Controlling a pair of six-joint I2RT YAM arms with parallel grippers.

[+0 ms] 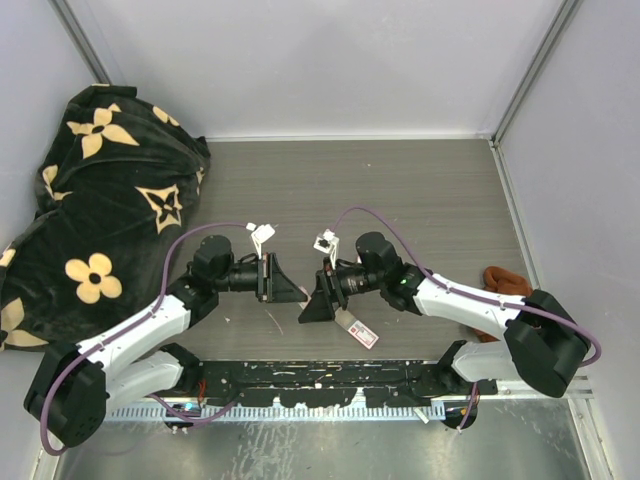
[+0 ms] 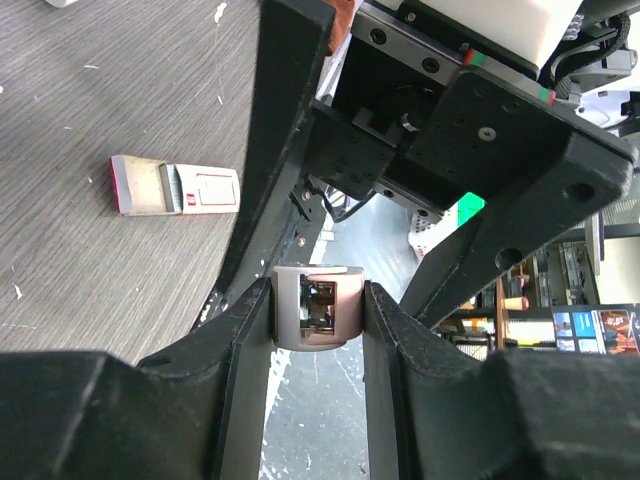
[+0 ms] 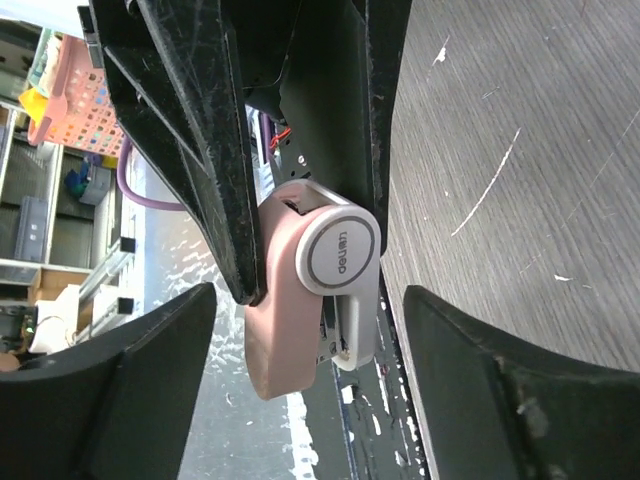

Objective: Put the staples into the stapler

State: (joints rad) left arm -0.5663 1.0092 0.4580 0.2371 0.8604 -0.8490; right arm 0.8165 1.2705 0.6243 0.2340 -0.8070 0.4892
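Above the desk [image 1: 420, 190], left hand [image 2: 318, 300] grips the stapler [image 3: 340, 250]; right hand [image 3: 312, 335] gapes empty around it, staples [image 1: 358, 329] lying just near-right.

Top camera sits high behind the arm bases, looking down on the whole table [image 1: 420, 190], with both arms meeting mid-frame. The left wrist camera peers out along the left jaws, very close on the stapler [image 2: 318, 305], staple box [image 2: 175, 186] on the table beyond. The right wrist view, rolled sideways, looks between the right jaws at that same stapler, tight in. The top view shares the staple box too.
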